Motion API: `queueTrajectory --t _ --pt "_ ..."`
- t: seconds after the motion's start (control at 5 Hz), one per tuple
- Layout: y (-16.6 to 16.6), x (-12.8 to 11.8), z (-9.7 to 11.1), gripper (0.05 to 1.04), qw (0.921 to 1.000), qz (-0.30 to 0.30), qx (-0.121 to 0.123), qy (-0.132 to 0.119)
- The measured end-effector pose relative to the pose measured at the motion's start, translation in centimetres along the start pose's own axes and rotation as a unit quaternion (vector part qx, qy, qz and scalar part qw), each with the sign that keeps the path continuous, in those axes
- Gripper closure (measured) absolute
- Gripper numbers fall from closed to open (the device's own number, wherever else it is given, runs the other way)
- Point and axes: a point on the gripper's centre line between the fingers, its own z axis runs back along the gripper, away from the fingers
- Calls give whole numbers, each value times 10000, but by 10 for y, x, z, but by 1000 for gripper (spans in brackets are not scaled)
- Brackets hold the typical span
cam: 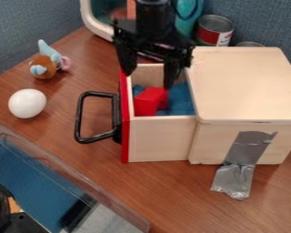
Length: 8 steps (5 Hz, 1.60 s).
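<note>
block (150, 102): red, inside the drawer (160, 139), on its blue floor.
gripper (149, 79): above block; jaws released, spread apart, grasping nothing.
drawer: pulled out, loaded; not shut.
box (245, 82): wooden, taped to table.
table (172, 195): brown wood; egg (27, 103) and toy (44, 67) left of the handle (80, 116).
wall (32, 27): blue-grey; can (214, 31) beside it.

I'd call this a lab in an office-like room — blue-grey fabric partitions (26, 32) rise behind the far corner of my wood-grain bench (60, 107), and silver tape (244, 152) runs from a wooden drawer box (248, 86) down onto the bench, behind its near edge.
</note>
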Motion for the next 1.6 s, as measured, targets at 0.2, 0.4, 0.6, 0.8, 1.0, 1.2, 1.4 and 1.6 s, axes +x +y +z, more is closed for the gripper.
queueTrajectory --t 0.2,0.4,0.6,0.8,1.0,1.2,1.4,1.6 --pt "0 3 -10 84 10000 -87 6 -40" --pt "-2 4 -17 84 9994 -212 -107 -235" --pt "3 6 -20 83 9991 -174 -96 -376" --pt "4 6 -21 83 9986 -160 -110 -497" --pt "6 8 -22 83 9982 -102 -125 -574" --pt "9 9 -23 83 9979 -56 -153 -619" --pt "12 8 -28 83 9984 -57 -189 -537" --pt "15 5 -35 83 9991 6 -251 -342"
